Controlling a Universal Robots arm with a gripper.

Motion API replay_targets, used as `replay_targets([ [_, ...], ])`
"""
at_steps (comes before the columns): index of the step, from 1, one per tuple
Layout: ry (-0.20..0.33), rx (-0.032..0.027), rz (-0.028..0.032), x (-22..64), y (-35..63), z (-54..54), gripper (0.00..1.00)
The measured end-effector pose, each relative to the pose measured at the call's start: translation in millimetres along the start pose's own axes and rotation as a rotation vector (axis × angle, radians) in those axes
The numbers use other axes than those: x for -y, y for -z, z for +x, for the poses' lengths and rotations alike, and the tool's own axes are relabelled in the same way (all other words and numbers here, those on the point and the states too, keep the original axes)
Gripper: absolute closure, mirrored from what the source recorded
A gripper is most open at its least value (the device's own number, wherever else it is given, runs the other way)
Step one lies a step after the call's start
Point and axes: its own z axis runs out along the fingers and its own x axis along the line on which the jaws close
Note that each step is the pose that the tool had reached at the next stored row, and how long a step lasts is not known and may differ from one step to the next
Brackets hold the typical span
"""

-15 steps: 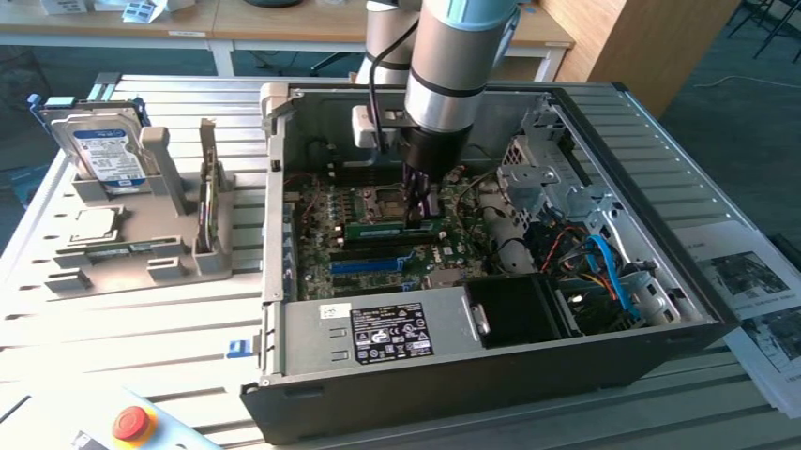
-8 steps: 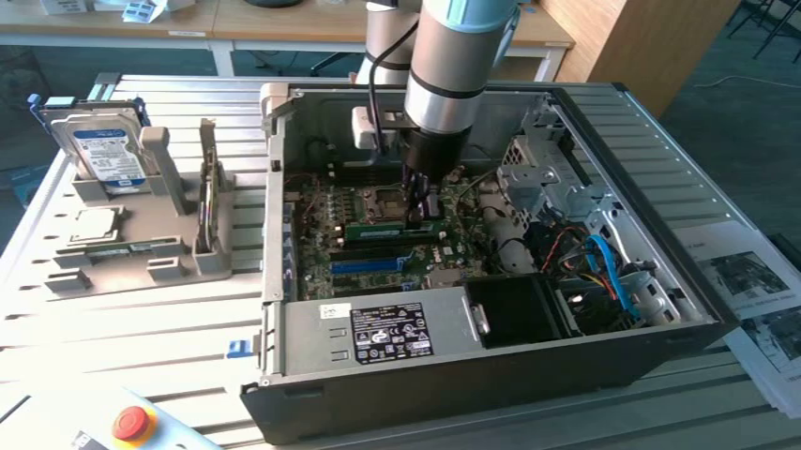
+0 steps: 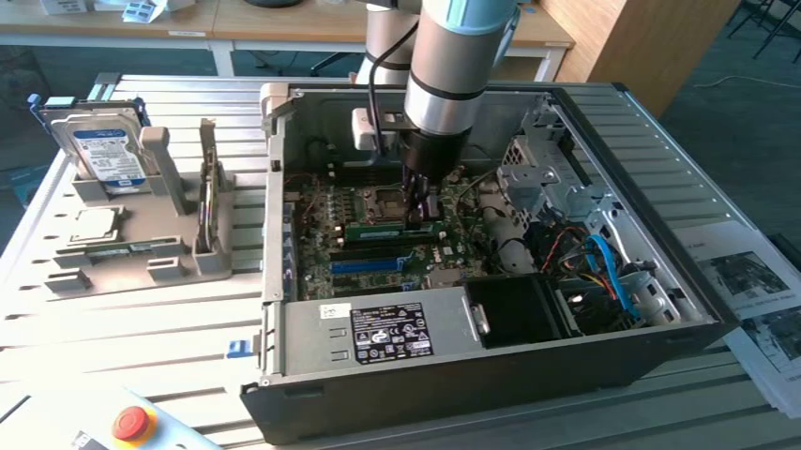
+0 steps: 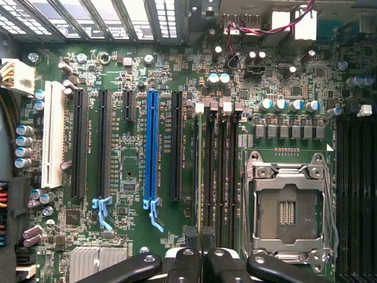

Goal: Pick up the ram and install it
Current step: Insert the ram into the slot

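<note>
My gripper point(image 3: 419, 208) reaches down into the open computer case point(image 3: 701, 319), over the motherboard. It is shut on the ram point(image 3: 390, 228), a thin green stick held on edge just beside the socket. In the wrist view the ram point(image 4: 196, 171) appears edge-on as a narrow line running away from my black fingertips point(image 4: 191, 237), along the outermost of the dark memory slots point(image 4: 221, 171). I cannot tell whether its lower edge sits in a slot or just above it.
The blue slot point(image 4: 152, 147) and black expansion slots lie to one side of the ram, the processor socket point(image 4: 287, 206) to the other. Outside the case, a grey fixture point(image 3: 126, 253) carries a hard drive point(image 3: 107, 150) and a second green stick point(image 3: 208, 187). The power supply point(image 3: 375, 333) fills the case's front.
</note>
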Motion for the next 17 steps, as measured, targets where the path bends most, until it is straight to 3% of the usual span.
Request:
replay_targets([
  [17, 0.0, 0.0002, 0.0, 0.1, -4.2, 0.0, 0.88],
])
